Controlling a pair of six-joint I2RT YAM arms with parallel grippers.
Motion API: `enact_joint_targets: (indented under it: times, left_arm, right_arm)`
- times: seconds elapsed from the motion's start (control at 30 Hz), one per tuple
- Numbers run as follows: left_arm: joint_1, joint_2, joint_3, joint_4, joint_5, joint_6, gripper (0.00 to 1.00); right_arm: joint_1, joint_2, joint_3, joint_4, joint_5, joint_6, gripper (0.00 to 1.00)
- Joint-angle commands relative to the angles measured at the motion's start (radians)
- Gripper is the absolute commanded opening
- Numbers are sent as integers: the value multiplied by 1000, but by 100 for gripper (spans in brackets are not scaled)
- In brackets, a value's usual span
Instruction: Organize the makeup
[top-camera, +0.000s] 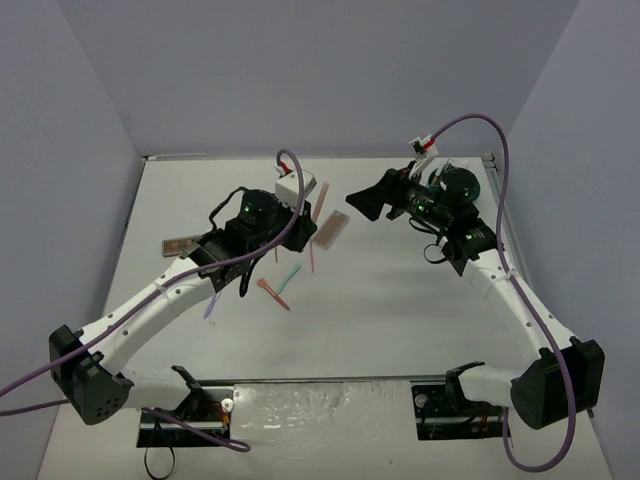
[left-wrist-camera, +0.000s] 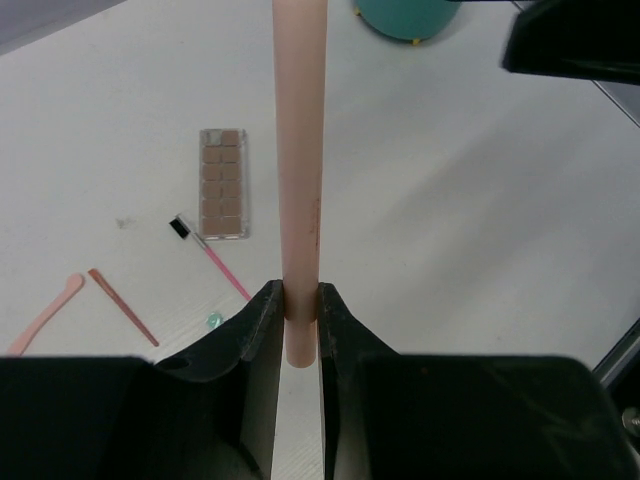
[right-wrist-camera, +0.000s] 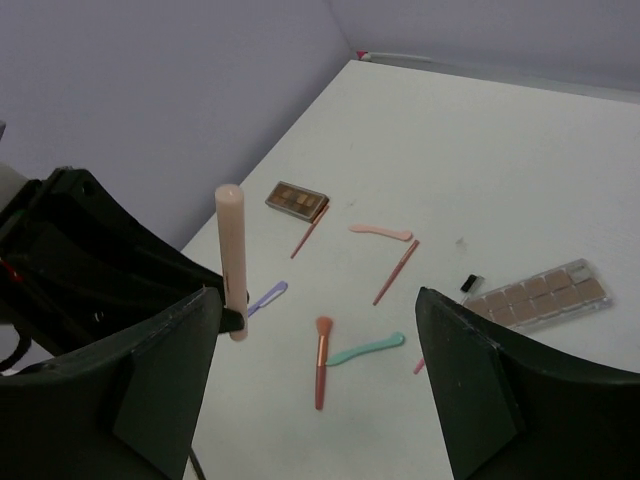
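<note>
Left claw (left-wrist-camera: 300, 318) clamps a pale pink tube (left-wrist-camera: 300, 150) upright above the surface (left-wrist-camera: 450, 200); right claw (right-wrist-camera: 318, 300) stands wide open. A brown palette (left-wrist-camera: 222, 182) and thin pink brush (left-wrist-camera: 218, 262) lie at the tube's 9 o'clock.

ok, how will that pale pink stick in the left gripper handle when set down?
Probably rigid: the pale pink stick stands straight from the left gripper, no sag. Round and smooth-looking, so it likely rolls if laid flat. Tall and narrow, so apt to tip if stood on end.

Teal tub (left-wrist-camera: 408, 18) cut by top edge, pink stick (left-wrist-camera: 300, 150) upper end cropped
</note>
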Motion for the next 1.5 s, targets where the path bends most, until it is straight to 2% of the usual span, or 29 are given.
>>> enact_joint_targets:
  times: [0.0,0.67,0.93,1.1,1.2,1.3,1.47]
  left_arm:
    - [-38,10,80,97,21,25,0]
    - [-48,56,122,126,23,-2,0]
    - [-48,75,130,121,23,-2,0]
    - [-48,82,138,119,21,-3,0]
    - [-48,84,140,115,0,-4,0]
    - [-47,82,133,102,-24,-5,10]
    - [-45,82,123,69,-72,-9,63]
  right_arm:
    - [24,9,56,155,-37,55,69]
    - [78,53,26,184,-45,66,41]
    - [102,65,27,196,-52,70,35]
    - [103,65,25,185,-34,56,18]
    - [103,63,28,157,-8,28,3]
    - [102,56,38,100,41,-8,0]
    - [92,53,65,13,160,-80,0]
